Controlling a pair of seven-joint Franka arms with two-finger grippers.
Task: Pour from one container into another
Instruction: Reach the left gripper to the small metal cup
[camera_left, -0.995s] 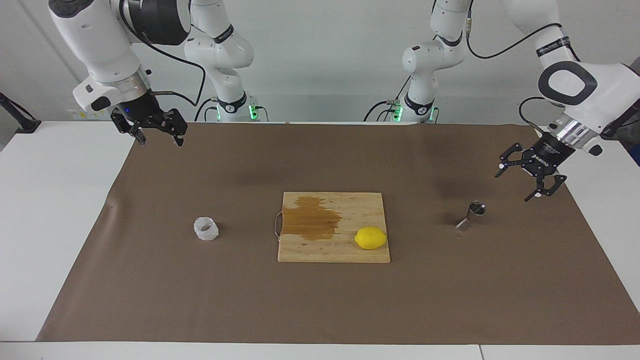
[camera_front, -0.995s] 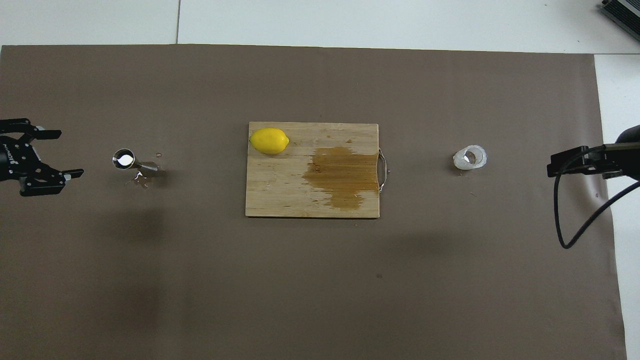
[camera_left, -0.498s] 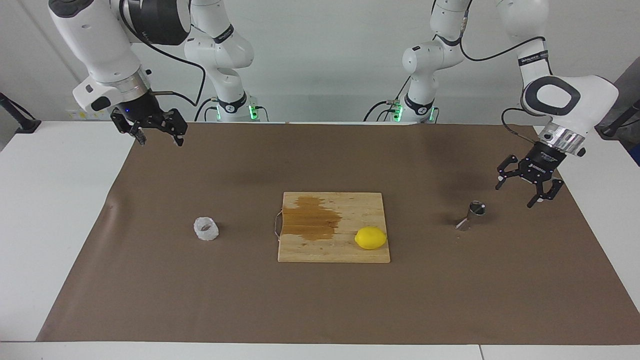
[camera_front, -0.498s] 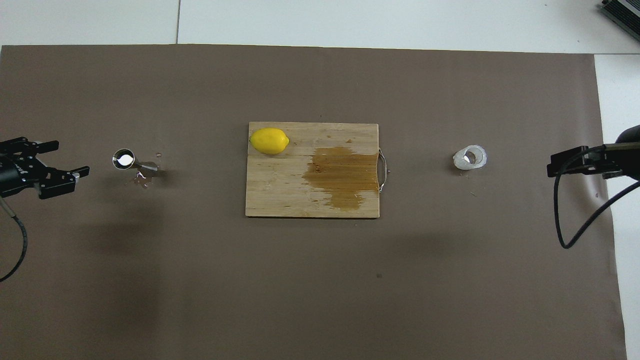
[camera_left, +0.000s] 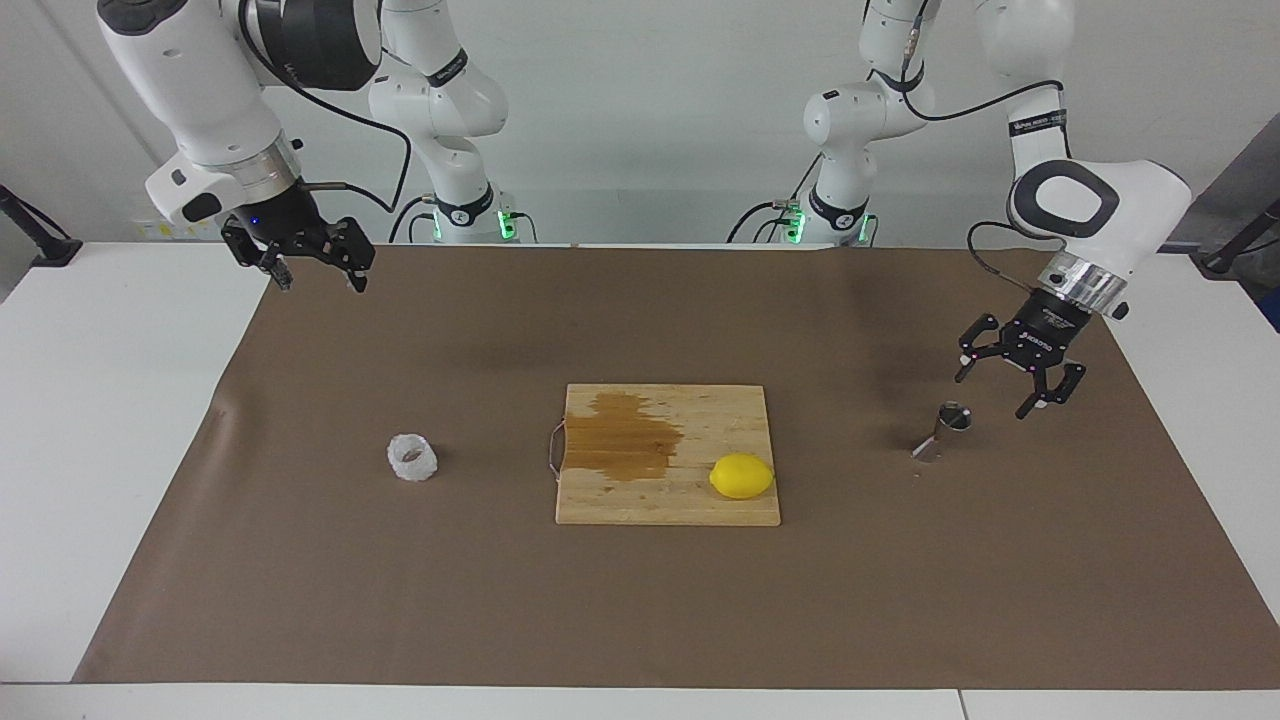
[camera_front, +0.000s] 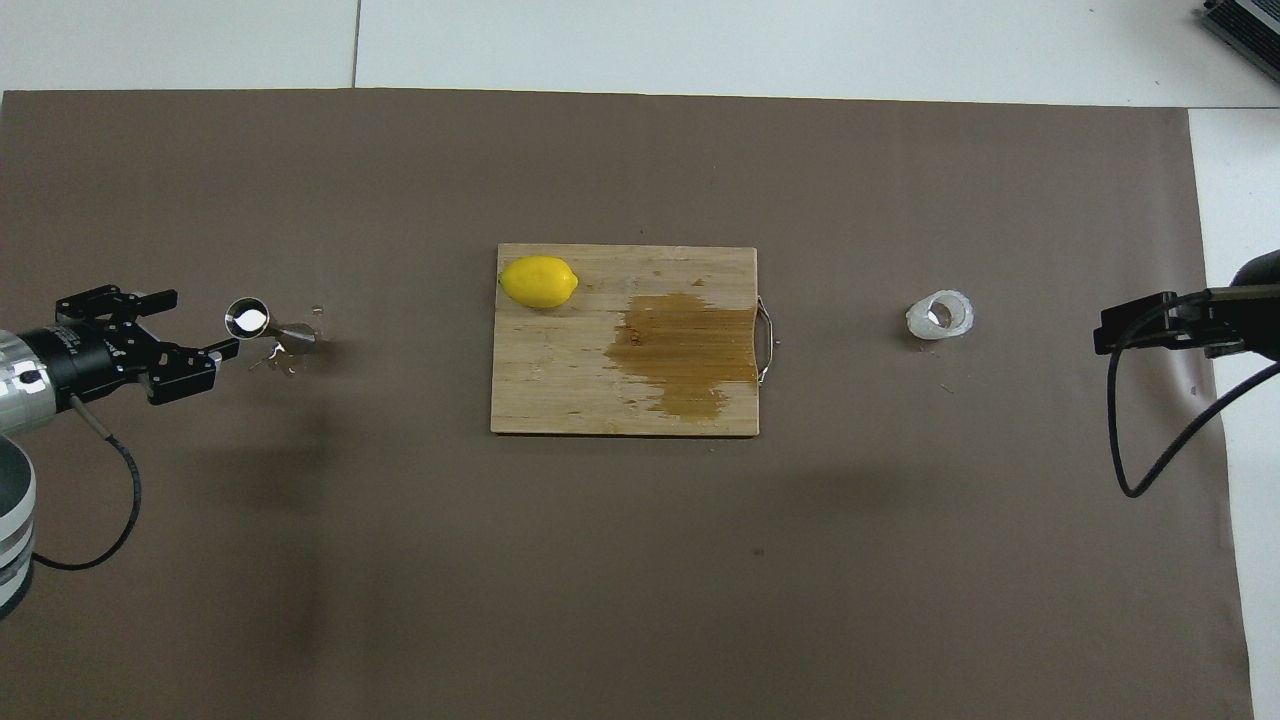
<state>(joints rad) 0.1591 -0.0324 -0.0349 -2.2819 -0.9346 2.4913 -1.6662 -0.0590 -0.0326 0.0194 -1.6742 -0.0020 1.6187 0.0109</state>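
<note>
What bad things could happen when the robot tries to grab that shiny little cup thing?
1. The jigger is narrow-waisted and stands on a small base. The open left tool hangs close beside it, so a finger could bump it and tip it over.
2. Small droplets lie on the mat by the jigger, so it might be slippery to grip.
3. The crinkled cup looks thin, so the right tool, waiting open at the mat's edge, might crush it.

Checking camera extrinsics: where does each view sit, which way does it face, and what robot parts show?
Facing view: high across the table, facing the robots; both arms show in part, left gripper open above the jigger.
Overhead view: above the robots' end, looking steeply down; only wrists and grippers show.
Shared: cutting board, lemon, crinkled cup, half a turn apart.
</note>
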